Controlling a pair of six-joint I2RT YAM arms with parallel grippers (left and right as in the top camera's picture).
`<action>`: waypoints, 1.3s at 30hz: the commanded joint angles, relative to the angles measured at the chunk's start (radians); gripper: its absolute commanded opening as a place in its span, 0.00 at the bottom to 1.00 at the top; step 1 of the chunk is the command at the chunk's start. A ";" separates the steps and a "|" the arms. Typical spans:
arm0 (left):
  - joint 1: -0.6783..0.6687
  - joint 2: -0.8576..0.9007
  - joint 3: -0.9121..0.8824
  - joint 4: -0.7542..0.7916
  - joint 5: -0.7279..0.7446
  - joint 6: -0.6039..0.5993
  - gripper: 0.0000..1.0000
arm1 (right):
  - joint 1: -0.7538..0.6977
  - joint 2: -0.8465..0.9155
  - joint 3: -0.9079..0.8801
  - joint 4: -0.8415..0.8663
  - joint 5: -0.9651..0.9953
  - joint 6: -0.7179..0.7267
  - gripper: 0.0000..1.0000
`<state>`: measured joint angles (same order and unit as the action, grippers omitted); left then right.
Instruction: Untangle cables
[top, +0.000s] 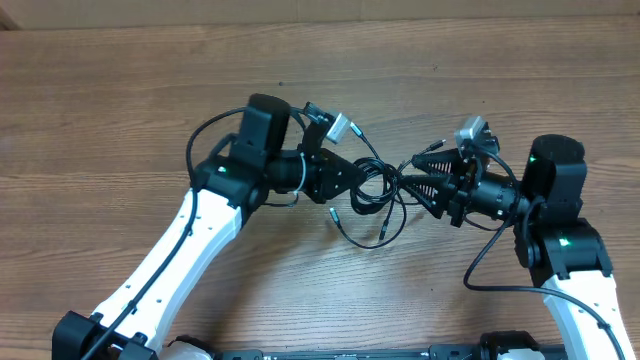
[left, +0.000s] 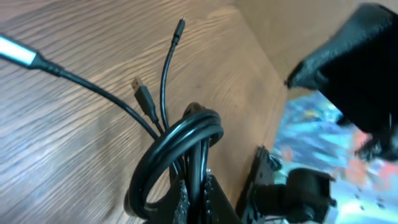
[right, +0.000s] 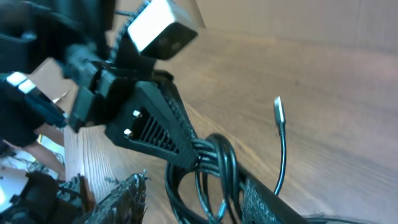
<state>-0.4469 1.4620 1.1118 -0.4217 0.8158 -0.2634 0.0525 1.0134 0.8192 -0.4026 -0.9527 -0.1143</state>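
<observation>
Wood-grain counter (top: 120, 100) runs wide to its far edge and to both sides of the two arms, which meet near its middle. Between them the black cables (top: 378, 205) are bunched in a looped knot. On that bundle the left fingers (right: 158, 134) are pinched tight; the right fingers (right: 127, 199) stand apart with strands in the gap, not squeezed. One plug (right: 278, 111) sticks up free. Another, a silver plug (left: 15, 53), is cut off by the left wrist view's edge. Overlapping strands make the cables hard to count, and that view's right side is blurred
</observation>
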 joint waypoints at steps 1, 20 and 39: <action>-0.035 -0.027 0.015 0.007 -0.111 -0.108 0.04 | 0.014 0.016 0.013 -0.040 0.099 0.029 0.48; -0.110 -0.027 0.015 0.021 -0.121 -0.131 0.04 | 0.030 0.111 0.012 -0.149 0.129 -0.051 0.48; -0.136 -0.027 0.015 0.060 -0.121 -0.156 0.04 | 0.060 0.155 0.012 -0.134 0.200 -0.051 0.46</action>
<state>-0.5762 1.4620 1.1118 -0.3737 0.6758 -0.4133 0.1055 1.1667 0.8192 -0.5453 -0.7555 -0.1581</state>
